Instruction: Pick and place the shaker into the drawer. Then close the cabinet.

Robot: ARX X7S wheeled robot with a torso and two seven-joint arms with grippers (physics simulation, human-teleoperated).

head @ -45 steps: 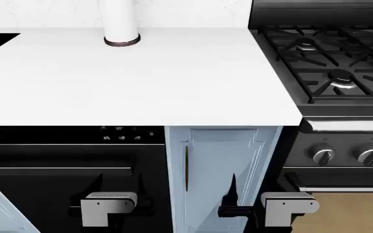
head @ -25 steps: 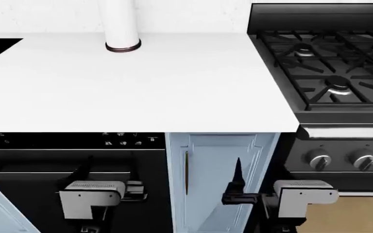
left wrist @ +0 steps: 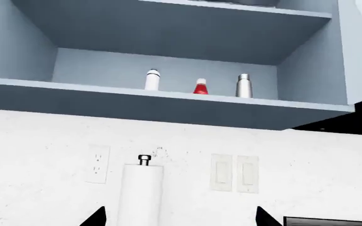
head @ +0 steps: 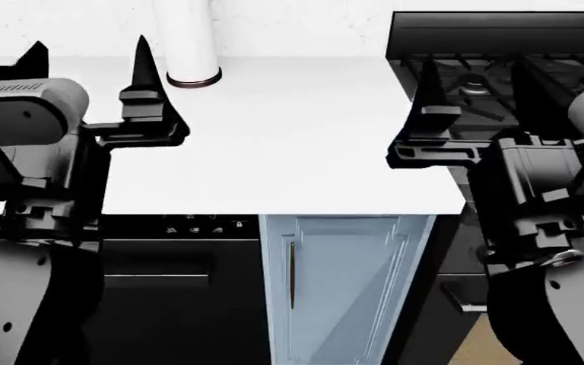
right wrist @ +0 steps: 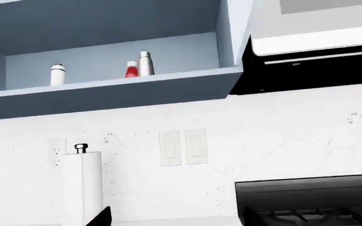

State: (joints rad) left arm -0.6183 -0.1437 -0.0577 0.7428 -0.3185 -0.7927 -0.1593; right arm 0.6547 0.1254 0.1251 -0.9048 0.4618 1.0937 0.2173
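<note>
Now both grippers' fingers (head: 142, 68) wide apart, empty, above countertop (head: 292, 137).

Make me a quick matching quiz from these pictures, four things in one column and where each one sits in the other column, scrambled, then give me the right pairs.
Things
1. white cylindrical bottle
2. small red bottle with a white cap
3. white paper towel roll on its upright holder
4. black gas stove with cast grates

Places
A. on the white countertop, against the back wall
B. middle of the three on the open cabinet shelf
C. beside the countertop, behind the right gripper
D. on the shelf, the end farthest from the steel bottle

Pairs: 1-D, 2-B, 3-A, 4-C
</note>
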